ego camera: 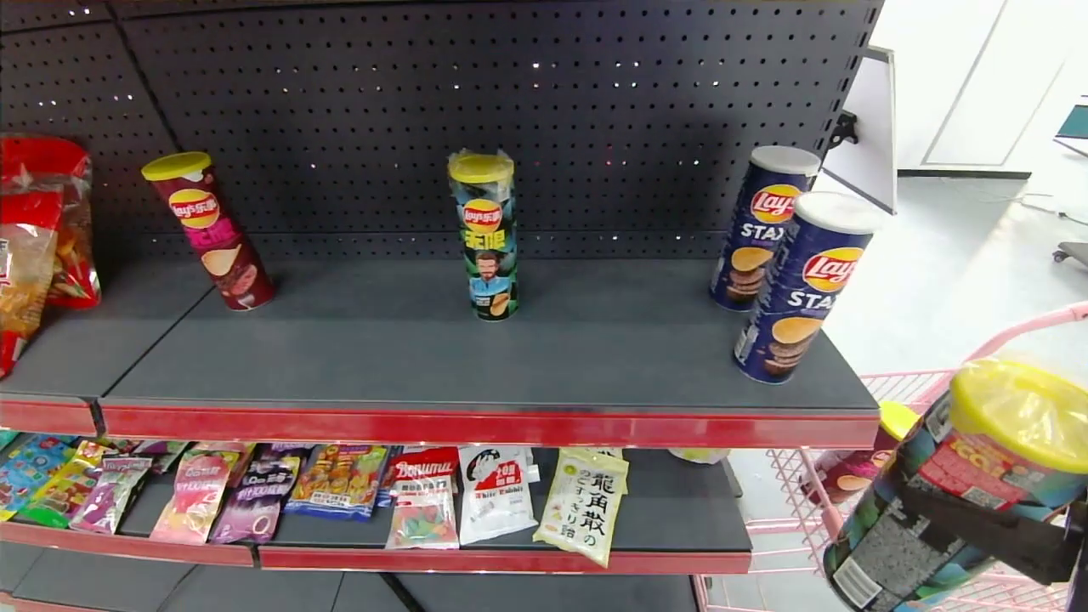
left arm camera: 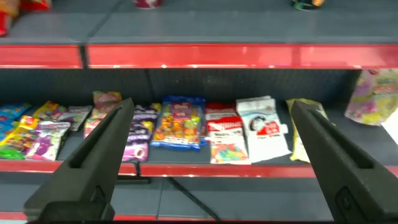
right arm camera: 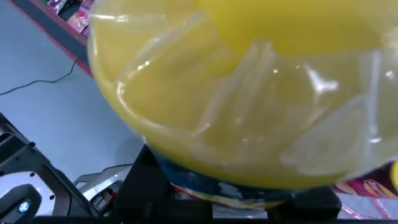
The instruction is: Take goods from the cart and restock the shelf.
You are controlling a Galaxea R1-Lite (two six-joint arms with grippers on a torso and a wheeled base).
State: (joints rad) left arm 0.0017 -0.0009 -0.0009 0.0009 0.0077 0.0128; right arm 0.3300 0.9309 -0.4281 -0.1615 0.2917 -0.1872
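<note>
Over cart (ego camera: pixel 926 382), right jaws clamped on tilted chip can (ego camera: pixel 977 459); left jaws apart, facing lower shelf (left arm camera: pixel 261 169)

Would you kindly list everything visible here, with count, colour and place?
shelf: 1, grey, red edges, ahead
cart: 1, pink, right of shelf
held chip can: 1, yellow lid, teal-black wrap, above cart
maroon can: 1, yellow lid, upper shelf left
green can: 1, yellow lid, upper shelf middle
blue cans: 2, white lids, upper shelf right
red bags: several, upper shelf far left
snack packets: many, mixed colours, lower shelf
cart can: 1, maroon, inside cart
left gripper: 1, black, open, facing lower shelf
right gripper: 1, black, shut on held chip can
</note>
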